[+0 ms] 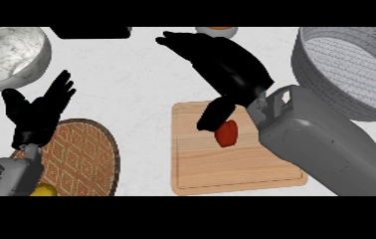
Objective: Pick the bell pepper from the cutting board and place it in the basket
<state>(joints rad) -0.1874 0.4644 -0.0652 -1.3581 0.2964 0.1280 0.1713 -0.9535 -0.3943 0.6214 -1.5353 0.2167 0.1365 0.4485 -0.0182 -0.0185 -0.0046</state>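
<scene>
A red bell pepper [228,134] lies on the wooden cutting board [235,171], near the board's upper middle. My right hand [234,69] hovers over the board's far edge, open, with its fingers stretched toward the upper left. Its thumb [214,115] points down and ends right at the pepper's upper left side; I cannot tell whether it touches. The grey ribbed basket [334,66] stands at the far right, beyond my right forearm [312,138]. At the left edge my left hand [37,113] rests open, fingers up.
A round woven mat [84,156] lies at the lower left with a yellow item [44,190] at its front edge. A marbled bowl [18,54] stands at the far left. A dark object [92,32] and a small dish with something orange [217,31] sit at the back.
</scene>
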